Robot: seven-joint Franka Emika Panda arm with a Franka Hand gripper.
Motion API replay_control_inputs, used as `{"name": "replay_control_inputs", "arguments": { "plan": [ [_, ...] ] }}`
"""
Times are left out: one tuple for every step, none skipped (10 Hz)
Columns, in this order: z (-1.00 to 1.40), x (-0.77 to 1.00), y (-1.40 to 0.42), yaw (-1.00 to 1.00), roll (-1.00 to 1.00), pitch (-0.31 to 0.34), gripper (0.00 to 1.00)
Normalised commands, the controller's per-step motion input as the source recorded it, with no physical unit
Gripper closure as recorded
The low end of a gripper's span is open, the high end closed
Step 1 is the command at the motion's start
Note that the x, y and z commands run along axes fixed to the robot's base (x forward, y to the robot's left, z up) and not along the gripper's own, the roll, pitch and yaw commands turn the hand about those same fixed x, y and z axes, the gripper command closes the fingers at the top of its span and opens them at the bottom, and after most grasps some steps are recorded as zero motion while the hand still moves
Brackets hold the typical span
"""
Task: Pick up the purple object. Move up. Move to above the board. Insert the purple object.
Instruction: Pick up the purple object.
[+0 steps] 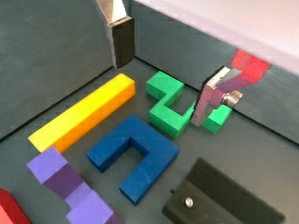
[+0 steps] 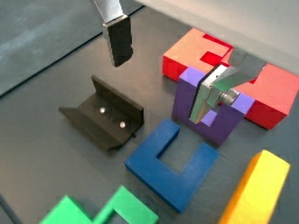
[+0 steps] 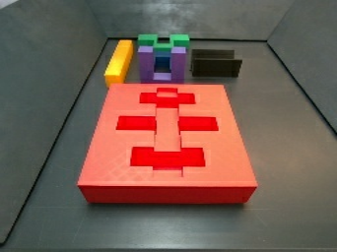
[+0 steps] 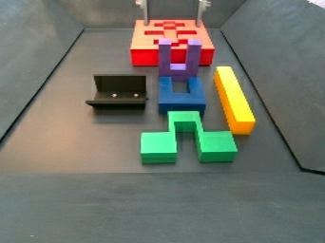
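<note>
The purple object (image 2: 198, 118) stands upright on its base bar, prongs up, just short of the near end of the red board (image 2: 275, 94). It also shows in both side views (image 4: 178, 59) (image 3: 160, 65) and in a wrist view (image 1: 61, 175). The board (image 3: 105, 148) lies flat with darker cross-shaped cut-outs. My gripper (image 2: 158, 90) is open and empty, hanging well above the floor and the pieces; it also shows in a wrist view (image 1: 163, 92). One finger (image 2: 214, 92) overlaps the purple object in that view but does not touch it.
A blue U-shaped block (image 4: 181, 93) lies next to the purple object, with a green block (image 4: 187, 138) beyond it and a yellow bar (image 4: 233, 98) alongside. The fixture (image 4: 117, 92) stands on the other side of the blue block. Grey walls enclose the floor.
</note>
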Motion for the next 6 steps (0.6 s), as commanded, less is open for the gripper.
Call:
{"name": "replay_control_inputs", "arguments": {
  "plan": [
    [-0.07, 0.39, -0.24, -0.43, 0.13, 0.1, 0.0],
    [-0.1, 0.4, -0.17, -0.43, 0.07, 0.076, 0.0],
    [-0.09, 0.41, -0.13, -0.39, 0.02, 0.057, 0.0],
    [-0.09, 0.43, -0.18, -0.26, 0.02, 0.06, 0.0],
    [-0.25, 0.24, -0.33, 0.0, 0.02, 0.0, 0.0],
    [-0.37, 0.14, -0.32, 0.03, 0.0, 0.0, 0.0]
  ]
}}
